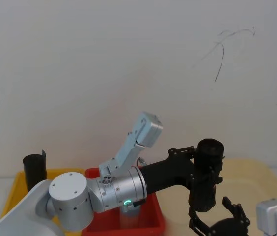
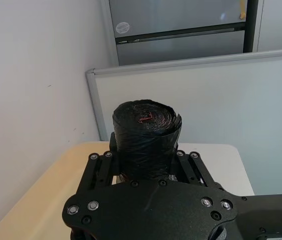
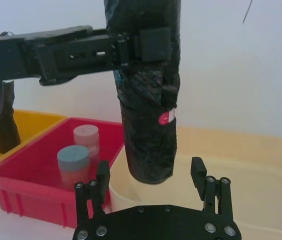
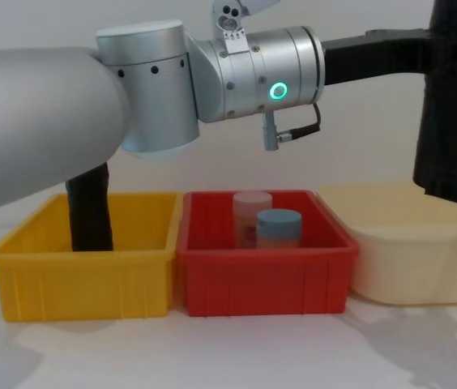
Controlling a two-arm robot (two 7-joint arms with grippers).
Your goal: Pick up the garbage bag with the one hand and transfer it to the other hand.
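Right wrist view first, then head and chest views; items listed nearest first.

(a) R gripper (image 3: 150, 172): pincer apart, one finger (image 3: 102, 176) on either side of the lower end of the garbage bag (image 3: 148, 115). Gaps show on both sides, so no contact.

(b) garbage bag: black crinkled roll, hanging upright in the air above the cream bin (image 3: 266, 165), w/ a small red-and-white sticker (image 3: 166, 118) approx. halfway down. In the left wrist view its top end stands up past the fingers, coiled layers visible.

(c) L gripper (image 3: 143, 46): pincer clamped on the bag's upper part. Its black link runs back to the silver L arm (image 4: 212, 73), which crosses from the left above the bins.

(d) Worktop (image 4: 212, 356), white: three bins in a row across it. Yellow bin (image 4: 74, 284) at left end, red bin (image 4: 261, 284) mid, cream bin at right end.

(e) Red bin: blue-lidded jar (image 4: 279, 228) and pale jar (image 4: 252, 209) just behind it, both upright, near the bin's centre.

(f) Yellow bin: second black roll (image 4: 91, 211), upright, toward the far-left corner.

(g) Wall (image 1: 104, 59), white, behind the worktop's far edge, w/ a thin dark scribble (image 1: 222, 54).
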